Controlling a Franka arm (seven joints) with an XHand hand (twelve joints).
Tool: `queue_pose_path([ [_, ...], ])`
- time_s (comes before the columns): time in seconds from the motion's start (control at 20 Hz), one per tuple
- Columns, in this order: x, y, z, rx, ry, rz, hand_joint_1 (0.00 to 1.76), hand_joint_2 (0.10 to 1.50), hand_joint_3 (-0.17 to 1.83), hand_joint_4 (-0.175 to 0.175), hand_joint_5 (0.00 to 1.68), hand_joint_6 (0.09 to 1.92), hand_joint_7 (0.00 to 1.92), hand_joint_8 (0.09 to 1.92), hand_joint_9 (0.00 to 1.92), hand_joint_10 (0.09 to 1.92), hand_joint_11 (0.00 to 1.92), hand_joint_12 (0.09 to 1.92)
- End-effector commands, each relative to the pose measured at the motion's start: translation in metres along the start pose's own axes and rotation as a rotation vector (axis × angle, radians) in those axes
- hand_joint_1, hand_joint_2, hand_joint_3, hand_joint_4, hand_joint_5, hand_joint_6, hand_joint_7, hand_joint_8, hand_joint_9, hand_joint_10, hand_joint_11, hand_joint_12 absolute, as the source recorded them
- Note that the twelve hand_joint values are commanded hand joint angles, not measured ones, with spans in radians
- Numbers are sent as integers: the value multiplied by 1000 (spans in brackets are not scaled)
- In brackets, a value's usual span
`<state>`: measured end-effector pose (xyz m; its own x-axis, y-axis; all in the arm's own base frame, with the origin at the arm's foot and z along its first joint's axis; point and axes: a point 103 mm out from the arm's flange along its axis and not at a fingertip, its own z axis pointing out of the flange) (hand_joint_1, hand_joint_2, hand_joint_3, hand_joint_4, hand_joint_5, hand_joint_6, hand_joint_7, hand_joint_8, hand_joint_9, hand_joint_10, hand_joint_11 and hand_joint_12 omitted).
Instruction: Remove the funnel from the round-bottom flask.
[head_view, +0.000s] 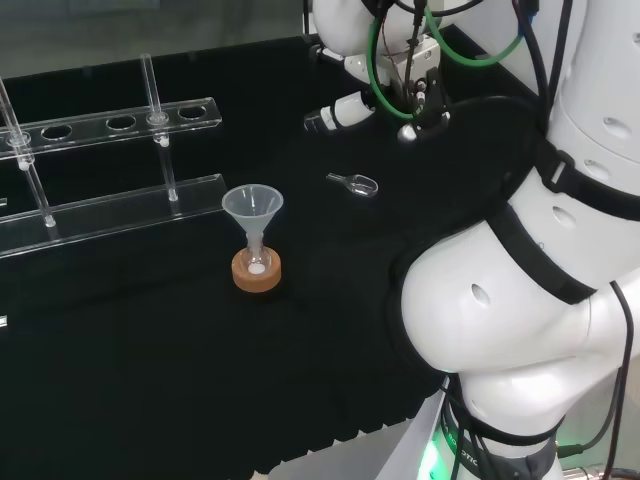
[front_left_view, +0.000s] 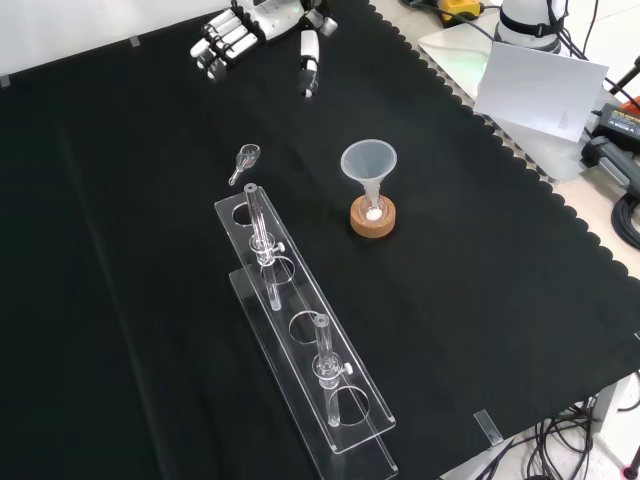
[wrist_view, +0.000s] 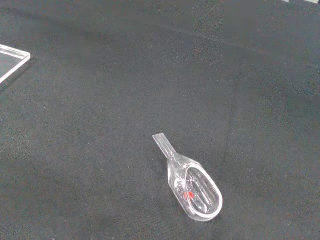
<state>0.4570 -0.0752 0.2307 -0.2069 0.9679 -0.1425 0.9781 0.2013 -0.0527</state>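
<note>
Clear plastic, the funnel (front_left_view: 369, 162) stands stem-down in the round-bottom flask (front_left_view: 373, 211) on its cork ring (front_left_view: 373, 219), centre of the front view. Hand (front_left_view: 232, 33) hovers upper left, well apart, fingers (front_left_view: 309, 62) straight and spread, holding nothing. Approach is the step in hand; next it likely must reach the funnel's cone and lift straight up.

I log bare cloth (front_left_view: 470, 330) all round the funnel (front_left_view: 368, 163), the rack (front_left_view: 300, 350) standing left of it in front view and the scoop (front_left_view: 245, 160) between it and my hand (front_left_view: 240, 35).
</note>
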Motion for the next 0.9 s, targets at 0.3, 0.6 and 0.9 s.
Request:
queue_pose_path([
  [0.3,27,-6,-14,19,-18,28,124,681,59,19,0,87,58,87,0,87,0,1228],
  [0.6,55,-7,-30,-11,27,21,75,669,51,16,0,87,67,87,0,87,0,1216],
  [0.9,78,-22,-46,-9,21,-3,71,667,49,13,0,87,65,87,0,87,0,1207],
])
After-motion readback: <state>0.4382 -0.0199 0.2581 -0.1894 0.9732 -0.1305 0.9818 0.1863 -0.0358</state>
